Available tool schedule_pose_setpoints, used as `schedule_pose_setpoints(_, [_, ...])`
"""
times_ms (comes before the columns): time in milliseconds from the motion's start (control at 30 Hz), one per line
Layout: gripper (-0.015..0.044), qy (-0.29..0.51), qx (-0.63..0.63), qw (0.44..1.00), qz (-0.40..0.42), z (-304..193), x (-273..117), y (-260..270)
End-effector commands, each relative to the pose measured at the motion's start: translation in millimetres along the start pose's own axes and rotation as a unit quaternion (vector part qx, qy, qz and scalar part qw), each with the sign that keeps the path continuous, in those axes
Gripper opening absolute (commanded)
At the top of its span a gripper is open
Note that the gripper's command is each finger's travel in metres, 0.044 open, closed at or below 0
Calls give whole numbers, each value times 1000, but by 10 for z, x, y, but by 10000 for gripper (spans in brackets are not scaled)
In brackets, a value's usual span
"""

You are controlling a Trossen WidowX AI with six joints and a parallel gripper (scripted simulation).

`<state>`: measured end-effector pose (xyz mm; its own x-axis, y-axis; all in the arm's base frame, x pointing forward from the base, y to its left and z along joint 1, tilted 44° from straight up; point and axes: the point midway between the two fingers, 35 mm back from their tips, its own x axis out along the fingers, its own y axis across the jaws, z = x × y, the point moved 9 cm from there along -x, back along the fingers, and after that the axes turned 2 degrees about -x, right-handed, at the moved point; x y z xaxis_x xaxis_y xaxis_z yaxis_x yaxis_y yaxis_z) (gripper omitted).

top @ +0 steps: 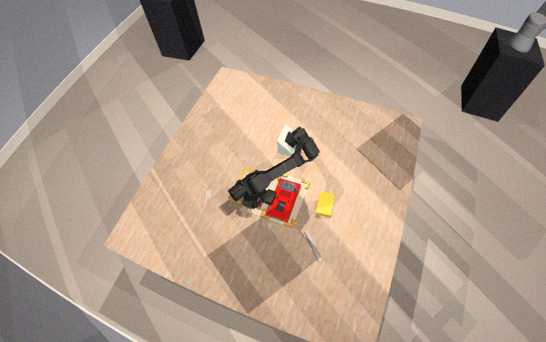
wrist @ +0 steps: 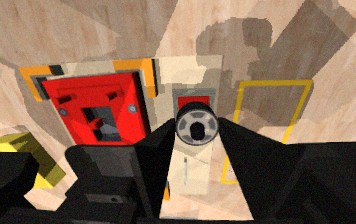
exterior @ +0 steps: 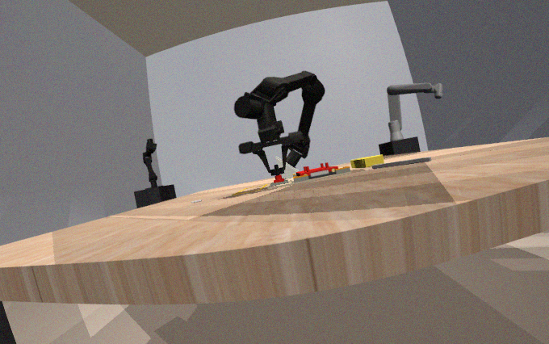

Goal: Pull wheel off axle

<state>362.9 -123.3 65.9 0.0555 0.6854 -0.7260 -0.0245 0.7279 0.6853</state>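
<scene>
The wheel (wrist: 185, 129) (exterior: 277, 172), a dark tyre with a grey spoked hub, sits level around the black upright axle (wrist: 198, 131) (exterior: 276, 165), whose tip shows at the hub's centre. Under it is a red block (wrist: 193, 100) (exterior: 278, 178) on a grey base. My gripper (wrist: 196, 122) (exterior: 277, 170) points down and is shut on the wheel, one finger on each side. In the top view the arm hides the wheel. The marked area, a yellow outline (wrist: 275, 83) (top: 242, 175), lies right of the wheel in the wrist view. How far the wheel sits down the axle is too small to tell.
A red panel (top: 290, 197) (wrist: 130, 125) with raised pegs lies between orange corner brackets, close beside the axle. Beyond it are a yellow block (top: 324, 203) (exterior: 368, 161) and a grey bar (top: 312, 246) (exterior: 400, 163). A small white square (top: 207, 193) lies past the outline.
</scene>
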Motion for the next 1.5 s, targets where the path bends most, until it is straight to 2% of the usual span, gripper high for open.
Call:
schedule_pose_setpoints(0, [0, -6, 4, 1000, -4, -18, -120, -17])
schedule_pose_setpoints(1467, [0, -4, 6, 1000, -3, -20, -265, -17])
